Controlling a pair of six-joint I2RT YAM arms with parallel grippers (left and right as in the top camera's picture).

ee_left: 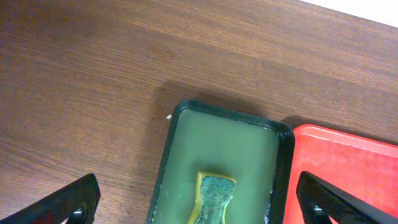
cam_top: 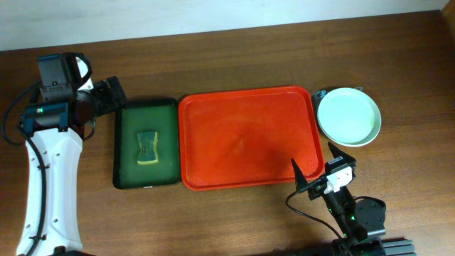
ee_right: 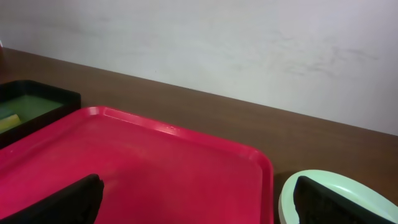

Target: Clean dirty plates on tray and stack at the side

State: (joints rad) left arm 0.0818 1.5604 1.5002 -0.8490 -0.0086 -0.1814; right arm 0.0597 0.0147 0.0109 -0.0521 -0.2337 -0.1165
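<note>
1. Overhead: the plates (cam_top: 348,116) are stacked on the brown wooden surface (cam_top: 234,57), just beside the red tray (cam_top: 245,139) at its far right corner. Only the mint top one shows, so I can't tell how many there are. A green tray (cam_top: 146,142) with a sponge (cam_top: 147,147) sits on the left.
2. Left wrist: the left tool (ee_left: 198,180) is spread wide over the green tray, gripping nothing. The sponge is cut off at the bottom edge.
3. Right wrist: the right tool (ee_right: 198,180) is spread too, over the red tray. The plates are clipped at the lower right, with a plain pale wall (ee_right: 217,43) behind.
</note>
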